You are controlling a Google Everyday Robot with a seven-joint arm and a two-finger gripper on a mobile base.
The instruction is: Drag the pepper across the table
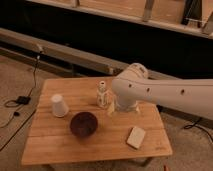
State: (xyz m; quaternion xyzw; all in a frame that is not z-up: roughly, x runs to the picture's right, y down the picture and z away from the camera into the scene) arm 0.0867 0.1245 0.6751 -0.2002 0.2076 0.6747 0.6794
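The light wooden table (55, 142) fills the middle of the camera view. My large white arm reaches in from the right, and its gripper (112, 109) hangs well above the tabletop, just right of a white bottle and close to the table's centre. The pepper does not show; the arm and gripper cover the spot beneath them. The gripper is open and empty.
A white bottle (102, 95) stands just left of the gripper. A dark bowl (83, 124) sits in front of it, a white upturned cup (59, 105) at the left, and a pale flat block (136, 137) near the front right edge.
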